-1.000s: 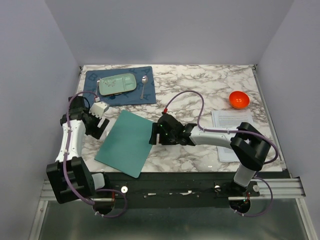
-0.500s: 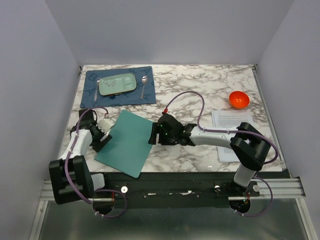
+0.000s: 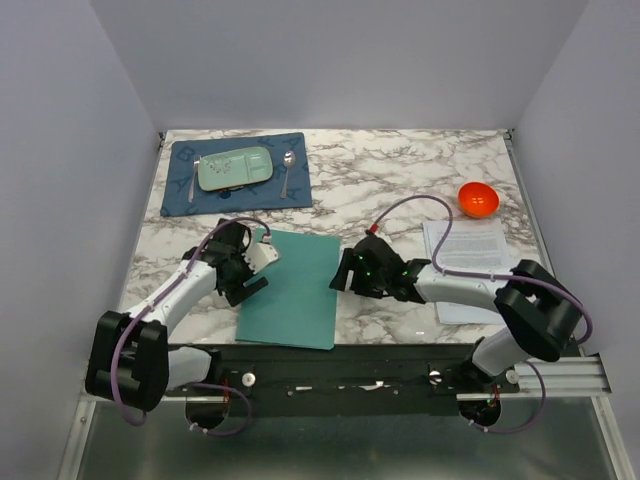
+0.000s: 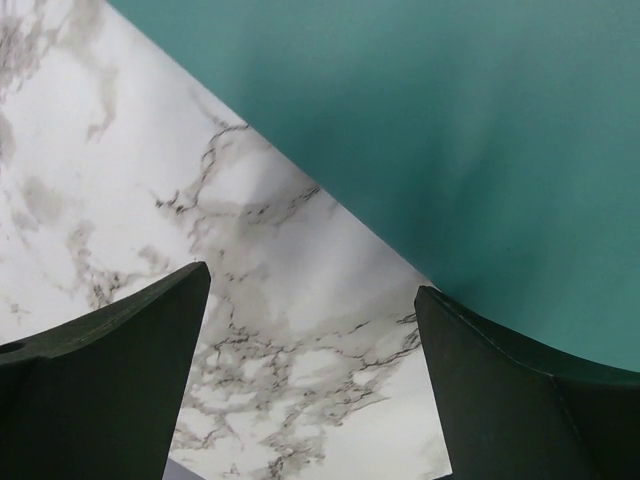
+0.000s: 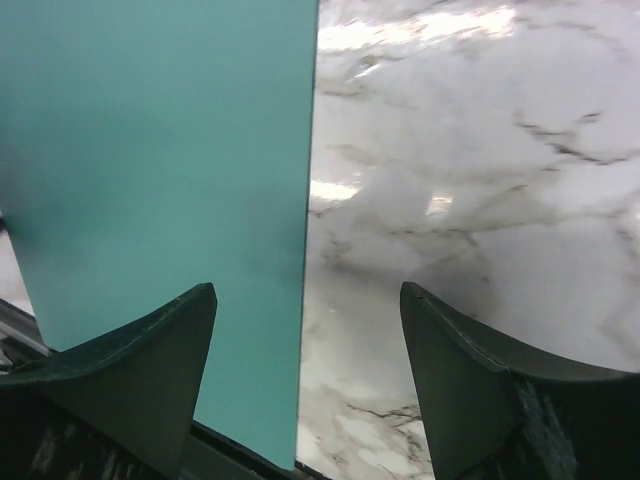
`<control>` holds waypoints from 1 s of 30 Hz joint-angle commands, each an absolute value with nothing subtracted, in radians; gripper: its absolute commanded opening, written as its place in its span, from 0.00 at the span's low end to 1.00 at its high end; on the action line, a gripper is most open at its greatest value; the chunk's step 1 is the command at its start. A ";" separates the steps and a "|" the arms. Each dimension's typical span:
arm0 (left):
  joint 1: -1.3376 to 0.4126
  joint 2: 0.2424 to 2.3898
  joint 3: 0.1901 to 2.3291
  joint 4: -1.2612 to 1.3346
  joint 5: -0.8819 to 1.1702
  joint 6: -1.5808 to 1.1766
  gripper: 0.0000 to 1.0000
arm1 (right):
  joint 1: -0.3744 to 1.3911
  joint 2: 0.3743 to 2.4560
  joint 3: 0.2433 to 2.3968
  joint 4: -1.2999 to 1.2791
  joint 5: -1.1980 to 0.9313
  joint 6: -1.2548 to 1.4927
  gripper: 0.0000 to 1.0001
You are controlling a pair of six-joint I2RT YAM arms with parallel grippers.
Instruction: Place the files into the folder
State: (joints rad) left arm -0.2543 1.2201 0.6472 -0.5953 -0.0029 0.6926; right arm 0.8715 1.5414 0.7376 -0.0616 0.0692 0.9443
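**Open left gripper (image 4: 310,330) and right gripper (image 5: 308,340) flank a thin teal-green rectangular file folder (image 3: 295,290)**

The left gripper's jaws are spread wide over the folder's left edge. The right gripper's jaws, slightly less wide, straddle its right edge. The folder lies closed and flat on the white marble table (image 3: 420,170), by the near edge. White printed paper sheets (image 3: 478,240) lie well apart to the right, near a round orange bowl (image 3: 478,199).

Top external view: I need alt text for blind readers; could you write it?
A closed teal folder lies on a marble table, the open left claw at its left edge and the open right claw at its right edge. The white files lie apart to the right.
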 commanded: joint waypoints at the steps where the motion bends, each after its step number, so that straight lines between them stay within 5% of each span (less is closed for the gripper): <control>1: -0.376 1.264 0.689 -0.617 0.020 0.568 0.99 | 0.809 1.465 0.631 -0.048 0.101 0.965 0.83; 7: -0.589 1.324 0.762 -0.620 0.015 0.431 0.99 | 0.758 1.343 0.584 -0.069 0.106 0.933 0.84; 14: -0.624 1.387 0.873 -0.623 0.023 0.318 0.99 | 0.759 1.027 0.542 -0.208 0.138 0.890 0.84; 21: -0.615 1.345 0.925 -0.680 0.008 0.359 0.99 | 0.782 0.752 0.477 -0.307 -0.124 0.790 0.81; 30: -0.565 1.315 0.752 -0.638 -0.112 0.434 0.99 | 0.979 0.871 0.456 -0.287 -0.245 0.701 0.81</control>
State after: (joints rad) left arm -0.5713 1.3148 0.7956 -0.6304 -0.0681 0.4061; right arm 0.9123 0.8135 0.4732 -0.2710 -0.1406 0.7616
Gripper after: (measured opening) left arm 0.988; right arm 0.801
